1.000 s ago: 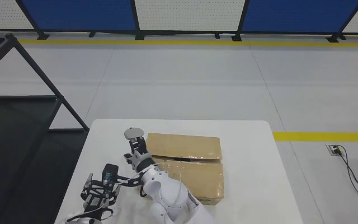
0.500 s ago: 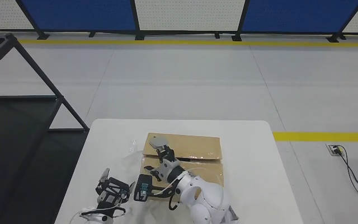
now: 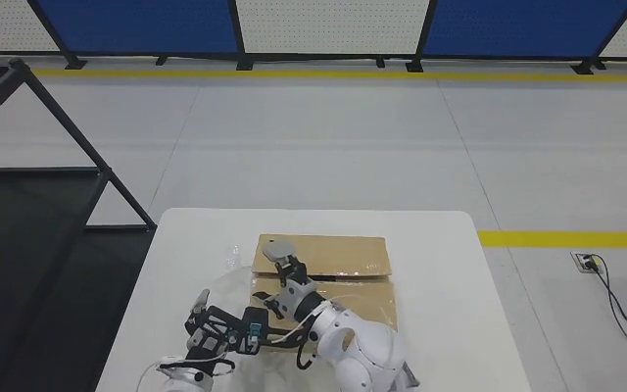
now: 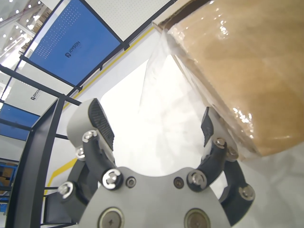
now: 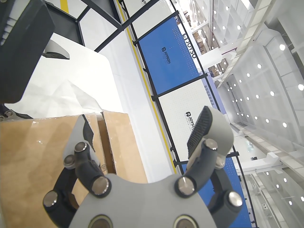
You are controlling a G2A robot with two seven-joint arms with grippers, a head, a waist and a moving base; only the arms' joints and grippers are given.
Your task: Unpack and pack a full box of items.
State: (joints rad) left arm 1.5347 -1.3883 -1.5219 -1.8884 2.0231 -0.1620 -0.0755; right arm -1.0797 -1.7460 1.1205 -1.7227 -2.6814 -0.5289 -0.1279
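A brown cardboard box (image 3: 333,257), its flaps shut and its side glossy with clear film, lies on the white table (image 3: 441,294). A sheet of clear plastic (image 4: 163,110) hangs from the box's corner (image 4: 161,24) down to the tabletop. My left gripper (image 4: 152,112) is open beside the box's left side (image 4: 237,60), the plastic lying between its fingers (image 4: 99,119). My right gripper (image 5: 144,117) is open above the box's left end (image 5: 42,148), one finger (image 5: 84,129) over the flap edge. In the top view the right gripper (image 3: 281,257) is over the box and the left gripper (image 3: 203,321) sits low at its left.
A black metal rack (image 3: 59,196) stands off the table's left side. Blue and white partition panels (image 3: 333,24) and a yellow floor line (image 3: 323,73) run behind. Bare tabletop lies right of the box.
My right gripper swung from left of the box to above its left end. My left gripper moved right, closer to the box's side.
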